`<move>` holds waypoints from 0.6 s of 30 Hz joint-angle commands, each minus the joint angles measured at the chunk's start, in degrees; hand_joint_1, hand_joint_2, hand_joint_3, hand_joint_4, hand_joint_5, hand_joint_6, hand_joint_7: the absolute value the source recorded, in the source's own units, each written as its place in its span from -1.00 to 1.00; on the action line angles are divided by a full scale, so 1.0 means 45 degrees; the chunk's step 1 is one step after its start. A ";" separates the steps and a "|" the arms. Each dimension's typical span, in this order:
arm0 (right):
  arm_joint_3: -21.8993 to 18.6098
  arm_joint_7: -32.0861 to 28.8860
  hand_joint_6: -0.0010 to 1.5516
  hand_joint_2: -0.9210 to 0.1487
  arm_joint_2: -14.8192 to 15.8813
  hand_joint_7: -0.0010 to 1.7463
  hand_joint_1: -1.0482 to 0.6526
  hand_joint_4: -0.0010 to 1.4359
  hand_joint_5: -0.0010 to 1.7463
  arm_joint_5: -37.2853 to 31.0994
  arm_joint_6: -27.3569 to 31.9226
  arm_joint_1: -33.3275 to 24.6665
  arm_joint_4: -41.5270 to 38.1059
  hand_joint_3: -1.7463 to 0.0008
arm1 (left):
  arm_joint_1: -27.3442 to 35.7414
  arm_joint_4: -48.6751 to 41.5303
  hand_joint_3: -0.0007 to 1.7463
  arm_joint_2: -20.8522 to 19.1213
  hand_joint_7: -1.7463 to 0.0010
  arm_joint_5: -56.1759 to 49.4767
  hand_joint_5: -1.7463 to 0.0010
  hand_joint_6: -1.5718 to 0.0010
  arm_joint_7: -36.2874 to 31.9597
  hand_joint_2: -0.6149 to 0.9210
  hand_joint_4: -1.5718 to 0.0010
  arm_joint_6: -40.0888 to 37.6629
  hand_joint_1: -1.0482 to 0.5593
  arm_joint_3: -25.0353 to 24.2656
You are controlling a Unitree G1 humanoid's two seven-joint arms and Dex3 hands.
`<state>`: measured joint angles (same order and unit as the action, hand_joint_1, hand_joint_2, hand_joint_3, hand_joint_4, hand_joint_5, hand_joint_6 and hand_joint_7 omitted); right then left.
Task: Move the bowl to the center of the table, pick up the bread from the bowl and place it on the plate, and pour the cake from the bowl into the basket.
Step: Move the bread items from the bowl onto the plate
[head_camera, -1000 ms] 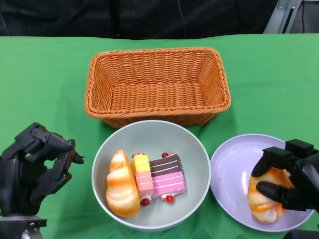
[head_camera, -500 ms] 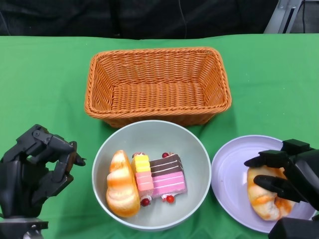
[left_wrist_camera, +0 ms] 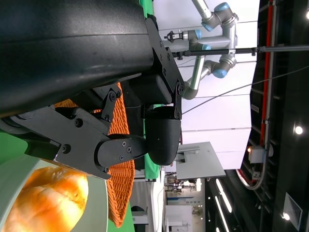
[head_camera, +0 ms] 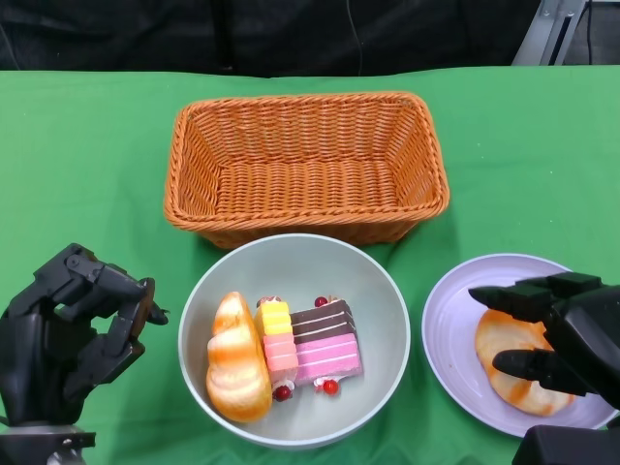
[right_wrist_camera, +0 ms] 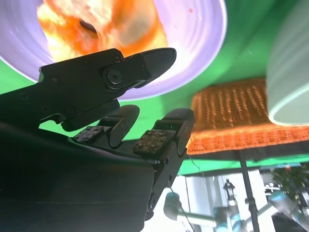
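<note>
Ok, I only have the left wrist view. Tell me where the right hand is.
Observer: The right hand is over the plate, fingers spread, holding nothing. One bread lies on the plate under it.
Operator: Now list what is in the bowl besides the bread I can see.
Observer: In the bowl, layered cake lies beside the other bread, on its right in the head view.
Operator: Check inside the basket too.
Observer: The basket has nothing in it; it stands just behind the bowl.
</note>
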<state>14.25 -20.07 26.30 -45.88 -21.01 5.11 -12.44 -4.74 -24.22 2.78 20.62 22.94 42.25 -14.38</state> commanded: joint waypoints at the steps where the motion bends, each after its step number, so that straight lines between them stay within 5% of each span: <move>1: -0.0295 0.0226 -0.21 -0.99 0.0236 -1.00 -0.51 -0.08 -0.96 0.0276 0.0097 -0.0228 0.0723 0.99 | 0.0066 -0.0077 -0.37 -0.0176 -0.46 0.0006 -0.79 -0.06 -0.0069 0.81 -0.04 0.0018 0.19 -0.0022; 18: -0.0626 -0.0060 -0.12 -1.00 0.0080 -0.98 -0.50 0.04 -0.93 0.1038 -0.1553 -0.0286 0.2750 0.97 | -0.0031 -0.0157 -0.39 -0.0114 -0.45 0.0065 -0.78 -0.07 -0.0141 0.83 -0.05 -0.0012 0.19 -0.0010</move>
<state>12.25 -20.40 26.19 -42.50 -26.87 4.09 -1.84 -4.76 -24.99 2.79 20.78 22.96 42.26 -14.24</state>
